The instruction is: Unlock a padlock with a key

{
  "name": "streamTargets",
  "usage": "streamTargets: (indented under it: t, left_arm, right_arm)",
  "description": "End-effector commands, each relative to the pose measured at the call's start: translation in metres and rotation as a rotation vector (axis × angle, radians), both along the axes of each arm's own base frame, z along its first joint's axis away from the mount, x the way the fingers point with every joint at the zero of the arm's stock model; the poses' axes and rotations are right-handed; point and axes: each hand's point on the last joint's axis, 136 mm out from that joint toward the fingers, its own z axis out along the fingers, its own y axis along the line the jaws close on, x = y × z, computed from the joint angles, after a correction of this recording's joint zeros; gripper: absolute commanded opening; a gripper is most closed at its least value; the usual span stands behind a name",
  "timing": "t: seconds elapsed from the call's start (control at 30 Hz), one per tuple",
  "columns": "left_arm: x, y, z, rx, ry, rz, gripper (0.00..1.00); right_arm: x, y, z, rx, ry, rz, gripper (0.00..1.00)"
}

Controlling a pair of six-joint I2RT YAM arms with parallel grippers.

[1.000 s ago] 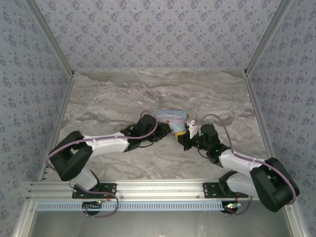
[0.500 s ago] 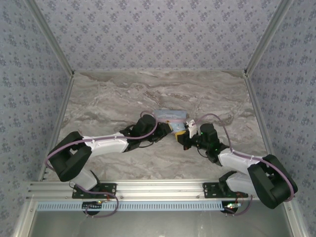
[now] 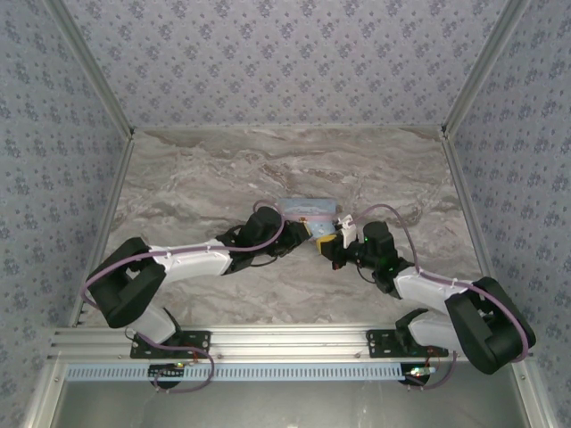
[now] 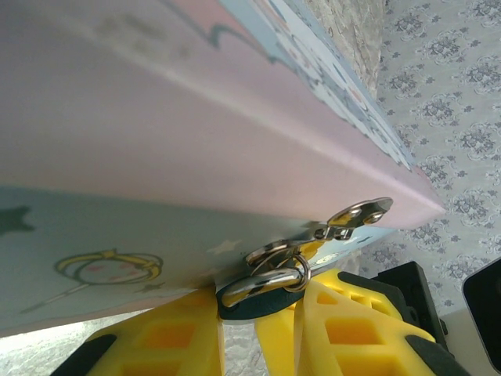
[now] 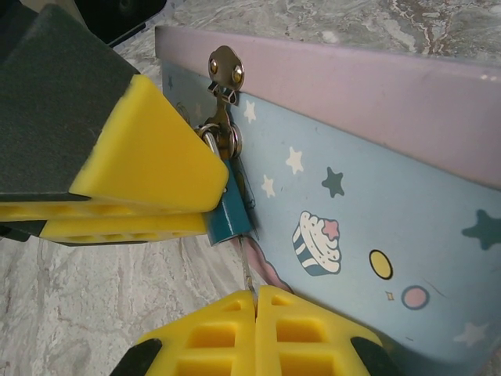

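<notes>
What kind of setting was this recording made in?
Probably a staged robot test booth, not a home: a marble-look tabletop boxed in by floral-patterned wall panels, with an aluminium rail along its near edge.

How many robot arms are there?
2. The left arm comes from the lower left; the left tool pinches the padlock on the tin. The right arm comes from the lower right; the right tool pinches the key at the padlock's base.

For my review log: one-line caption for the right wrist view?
Right gripper pinches the key just beneath the padlock, which the left gripper clamps against the tin.
</notes>
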Motion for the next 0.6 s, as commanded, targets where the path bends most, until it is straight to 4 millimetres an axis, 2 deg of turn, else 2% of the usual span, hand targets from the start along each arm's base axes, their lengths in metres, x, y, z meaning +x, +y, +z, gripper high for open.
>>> streamTargets:
  t: [0.0,0.57]
  left_arm:
    - [-0.0033,-0.0098,0.036,-0.1,-0.071,-0.032,0.24]
    - [-0.0054,-0.0099,0.0335,-0.099,-0.07,-0.044,0.24]
  right_arm:
    - [0.009,0.0063,0.024,0.061,-0.059,0.013,0.0]
    - [0.0152,0.0124,0.0303,0.074,-0.063,0.036,0.0]
